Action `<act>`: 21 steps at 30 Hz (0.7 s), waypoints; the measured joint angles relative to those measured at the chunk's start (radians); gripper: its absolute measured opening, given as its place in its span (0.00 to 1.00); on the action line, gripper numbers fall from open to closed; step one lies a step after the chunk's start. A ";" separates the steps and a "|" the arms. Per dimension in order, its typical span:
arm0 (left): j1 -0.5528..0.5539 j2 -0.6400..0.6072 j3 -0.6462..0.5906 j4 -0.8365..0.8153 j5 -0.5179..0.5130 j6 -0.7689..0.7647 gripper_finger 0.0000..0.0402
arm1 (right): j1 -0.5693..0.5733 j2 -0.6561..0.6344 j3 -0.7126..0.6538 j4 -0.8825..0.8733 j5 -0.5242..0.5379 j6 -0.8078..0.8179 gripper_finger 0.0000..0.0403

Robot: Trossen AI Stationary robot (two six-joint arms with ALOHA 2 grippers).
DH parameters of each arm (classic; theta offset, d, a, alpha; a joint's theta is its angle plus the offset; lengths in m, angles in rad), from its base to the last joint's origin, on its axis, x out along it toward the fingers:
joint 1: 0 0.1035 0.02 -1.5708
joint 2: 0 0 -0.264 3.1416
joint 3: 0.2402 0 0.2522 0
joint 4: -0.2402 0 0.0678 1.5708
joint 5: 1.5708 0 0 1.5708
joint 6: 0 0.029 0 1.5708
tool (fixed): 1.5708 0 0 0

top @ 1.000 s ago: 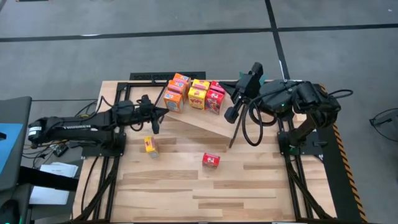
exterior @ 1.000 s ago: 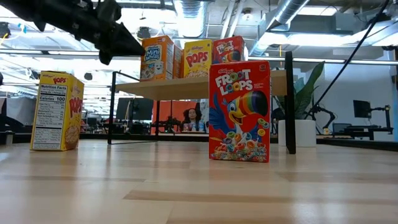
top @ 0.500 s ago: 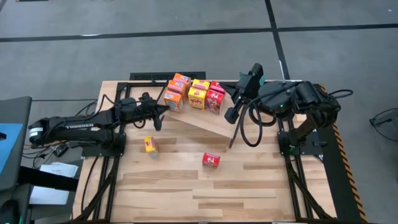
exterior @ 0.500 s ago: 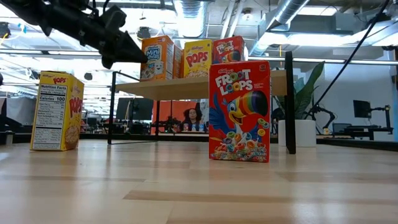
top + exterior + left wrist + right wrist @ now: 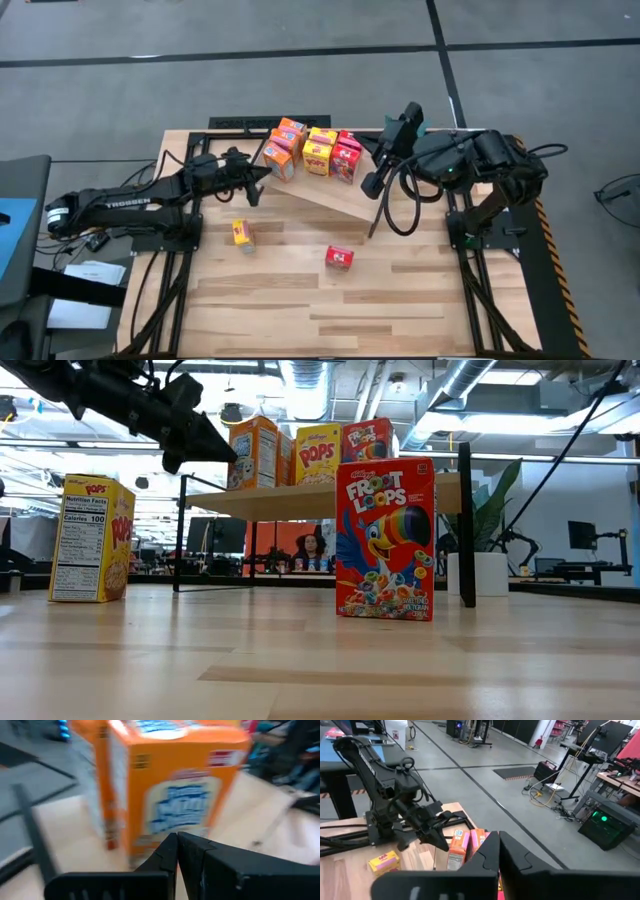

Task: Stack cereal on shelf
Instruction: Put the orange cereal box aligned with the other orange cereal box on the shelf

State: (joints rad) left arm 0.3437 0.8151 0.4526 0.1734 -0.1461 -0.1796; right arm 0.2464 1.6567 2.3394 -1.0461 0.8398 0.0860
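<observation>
This is a robotics lab in an open industrial hall. Bare pipes and ducts run under the ceiling, and the grey concrete floor is marked with dark lines. Other workstations stand around with monitors, cables and equipment, and a person sits beyond the plank worktop.

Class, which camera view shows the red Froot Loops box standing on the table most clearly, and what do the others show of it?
The low view: the Froot Loops box stands upright, front fully readable. The high view shows only its small red top. Neither wrist view shows it.
</observation>
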 joint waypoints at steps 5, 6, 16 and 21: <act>-0.070 -0.018 0.000 0.036 0.118 -0.051 0.00 | 0.006 0.001 -0.010 -0.057 -0.002 0.047 0.04; -0.090 -0.016 0.001 0.051 0.117 -0.051 0.00 | 0.006 0.001 -0.010 -0.064 -0.003 0.059 0.05; -0.205 0.184 0.002 0.269 -0.099 -0.008 0.00 | 0.006 0.001 -0.010 -0.076 -0.003 0.074 0.06; -0.207 0.241 0.009 0.292 -0.119 -0.012 0.00 | 0.009 0.001 -0.010 -0.077 -0.003 0.074 0.03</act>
State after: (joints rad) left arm 0.1371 1.0565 0.4615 0.4652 -0.2650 -0.1919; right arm 0.2551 1.6573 2.3295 -1.1229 0.8371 0.1596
